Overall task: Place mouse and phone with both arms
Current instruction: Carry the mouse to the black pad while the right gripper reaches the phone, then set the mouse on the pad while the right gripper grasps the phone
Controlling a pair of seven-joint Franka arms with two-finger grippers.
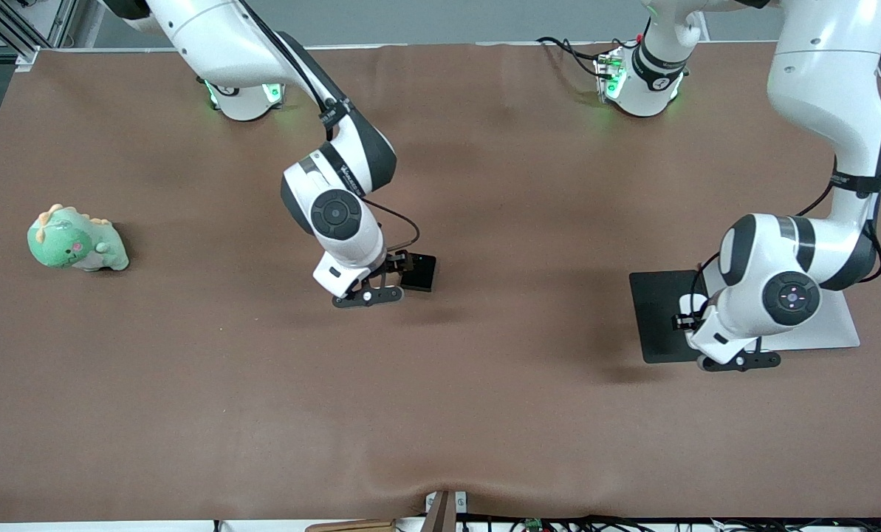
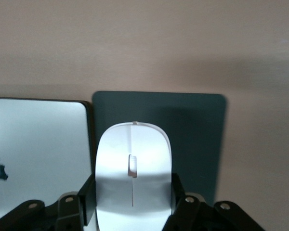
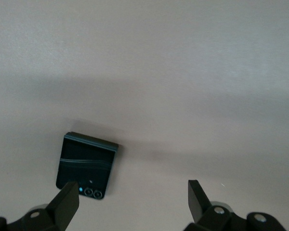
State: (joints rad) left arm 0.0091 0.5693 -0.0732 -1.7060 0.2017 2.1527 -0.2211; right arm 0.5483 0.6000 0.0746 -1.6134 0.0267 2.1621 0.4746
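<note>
The white mouse (image 2: 133,163) sits between the fingers of my left gripper (image 2: 133,191), which is shut on its sides over the dark-grey mouse pad (image 2: 195,134). In the front view the left gripper (image 1: 682,316) is over the pad (image 1: 658,318) at the left arm's end of the table, and a bit of the mouse (image 1: 692,302) shows. The black phone (image 3: 86,166) lies flat on the brown table. My right gripper (image 3: 132,197) is open and empty well above the table, with one fingertip (image 3: 67,199) nearer the phone. In the front view the right gripper (image 1: 394,267) is next to the phone (image 1: 419,272), near the table's middle.
A silver laptop (image 2: 38,149) lies beside the mouse pad; it also shows in the front view (image 1: 831,329) under the left arm. A green dinosaur plush (image 1: 77,240) sits at the right arm's end of the table.
</note>
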